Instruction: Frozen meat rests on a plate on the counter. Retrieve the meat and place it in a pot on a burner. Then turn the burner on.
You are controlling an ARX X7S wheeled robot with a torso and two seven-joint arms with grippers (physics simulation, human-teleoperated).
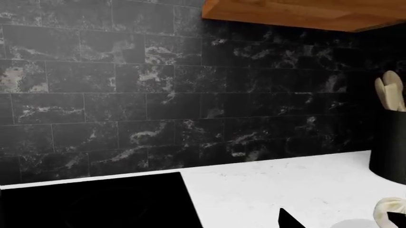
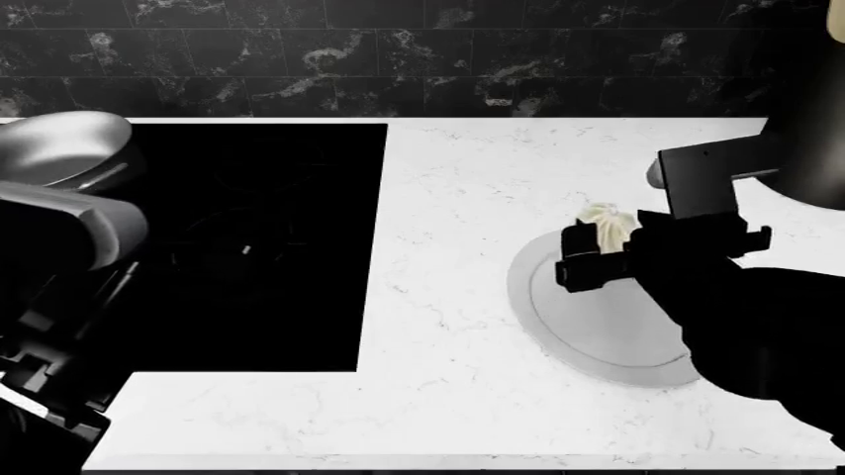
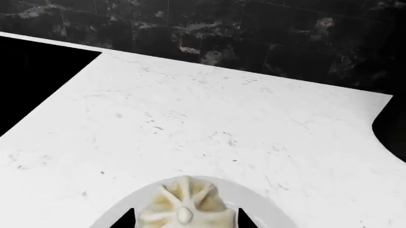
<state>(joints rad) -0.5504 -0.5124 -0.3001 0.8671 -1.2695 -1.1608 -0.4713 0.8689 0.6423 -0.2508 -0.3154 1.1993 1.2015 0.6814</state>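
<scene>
Your right gripper (image 2: 597, 249) holds the meat (image 3: 185, 206) above the plate (image 2: 581, 327), jaws closed on it. Left gripper's state: cannot tell.

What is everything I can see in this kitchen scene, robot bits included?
meat: one, cream-white ridged lump, held above the plate
plate: one, pale grey-white, on the counter right of the cooktop
counter: one, white, faintly veined
cooktop: one, glossy black, set into the counter at left
pot: one, grey metal, far-left corner of the cooktop
wall tiles: many, black marbled, behind the counter
utensil holder: one, black, at the counter's far right, pale utensils inside
wooden shelf: one, brown, high on the wall
left arm: black and grey, low at left
right hand: black, closed on the meat
</scene>
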